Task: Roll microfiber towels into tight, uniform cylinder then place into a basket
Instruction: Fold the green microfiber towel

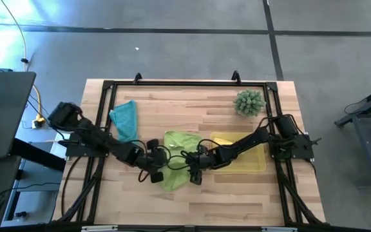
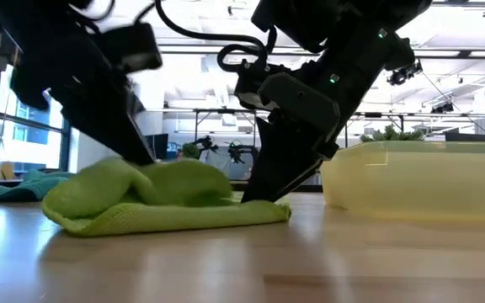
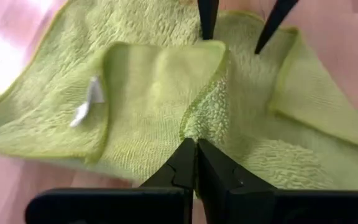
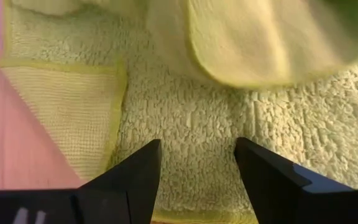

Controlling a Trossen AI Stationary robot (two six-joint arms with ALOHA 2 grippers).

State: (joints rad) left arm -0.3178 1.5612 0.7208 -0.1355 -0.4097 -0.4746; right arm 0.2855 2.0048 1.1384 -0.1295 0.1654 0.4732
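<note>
Teal towel lies at the worktop's left rear, right beside the left arm. Next comes the left claw, fingers together and pinching a raised fold of the green towel, which lies rumpled at the front centre. Its long axis runs roughly front to back, between the two claws, so both arms are about equally near. The right claw stands on the cloth with fingers apart, pressing down and gripping nothing. Just right of it sits the basket, with yellow cloth seemingly inside.
</note>
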